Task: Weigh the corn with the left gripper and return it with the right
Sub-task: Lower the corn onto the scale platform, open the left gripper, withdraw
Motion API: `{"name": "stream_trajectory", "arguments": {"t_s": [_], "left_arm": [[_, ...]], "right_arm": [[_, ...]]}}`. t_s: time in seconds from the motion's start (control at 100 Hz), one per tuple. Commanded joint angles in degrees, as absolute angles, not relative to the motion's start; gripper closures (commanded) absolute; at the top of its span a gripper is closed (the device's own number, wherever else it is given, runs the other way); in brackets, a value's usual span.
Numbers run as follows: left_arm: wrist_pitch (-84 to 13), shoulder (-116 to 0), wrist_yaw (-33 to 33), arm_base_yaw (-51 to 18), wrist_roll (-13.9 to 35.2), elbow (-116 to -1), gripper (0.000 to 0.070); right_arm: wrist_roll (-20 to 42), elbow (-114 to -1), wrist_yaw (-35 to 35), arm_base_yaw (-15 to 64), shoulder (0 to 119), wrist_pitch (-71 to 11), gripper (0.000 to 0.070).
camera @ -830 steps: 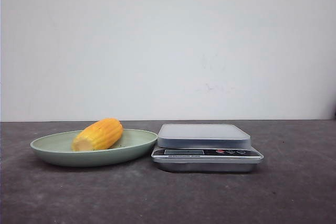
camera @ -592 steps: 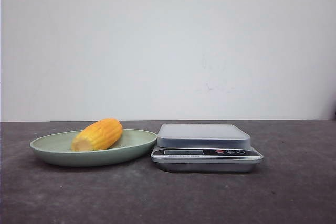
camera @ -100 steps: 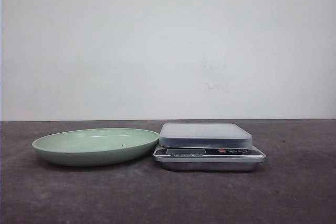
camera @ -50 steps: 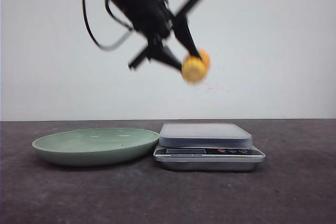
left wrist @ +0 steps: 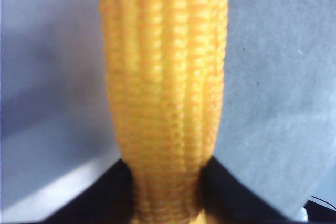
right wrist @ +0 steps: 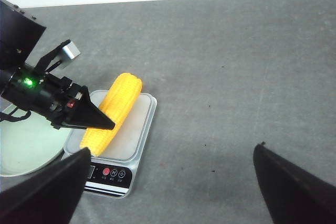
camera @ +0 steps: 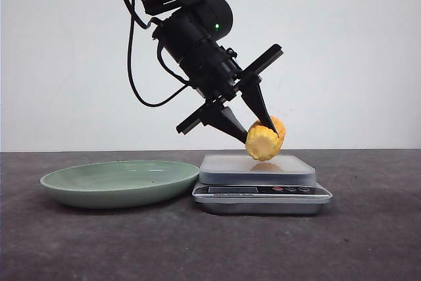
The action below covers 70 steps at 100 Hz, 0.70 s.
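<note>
The left gripper was clenched on the corn, holding it just above the platform of the scale, which sat mid-counter beside the green plate toward the left edge. The right gripper hung well above the counter, its fingers spread wide apart and holding nothing.

Plate left of scale on worktop; corn in left tool above scale platform.
</note>
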<state>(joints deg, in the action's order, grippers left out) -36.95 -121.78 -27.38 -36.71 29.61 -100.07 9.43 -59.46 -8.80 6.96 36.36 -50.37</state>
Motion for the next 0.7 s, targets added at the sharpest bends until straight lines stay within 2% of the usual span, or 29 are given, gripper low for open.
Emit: {"name": "stream_trajectory", "arguments": {"t_s": [0.0, 0.06, 0.18, 0.22, 0.29, 0.69], "left_arm": [[-36.82, -123.37, -26.57, -37.12, 29.69, -101.19, 0.0309], [-37.5, -123.37, -26.46, -37.01, 29.67, -101.19, 0.0237], [-39.22, -123.37, -26.55, -36.32, 29.58, -101.19, 0.0196], [-39.33, -123.37, -26.63, -36.1, 29.63, -101.21, 0.0141], [-39.77, -123.17, -27.27, -35.48, 29.63, -101.75, 0.0004], [-46.61, -115.48, -26.57, -30.26, 26.87, -116.36, 0.0]], "right_arm": [[9.89, -60.01, -8.54, 7.03, 36.53, -49.74, 0.0084], [9.91, -60.03, -8.51, 7.03, 36.53, -49.74, 0.0085], [9.89, -60.01, -7.62, 7.03, 36.53, -49.74, 0.0085], [9.89, -60.01, -7.22, 7.03, 36.53, -49.76, 0.0084], [9.89, -60.01, -7.01, 7.03, 36.53, -49.74, 0.0084], [9.87, -60.01, -5.72, 7.03, 36.58, -49.63, 0.0085]]}}
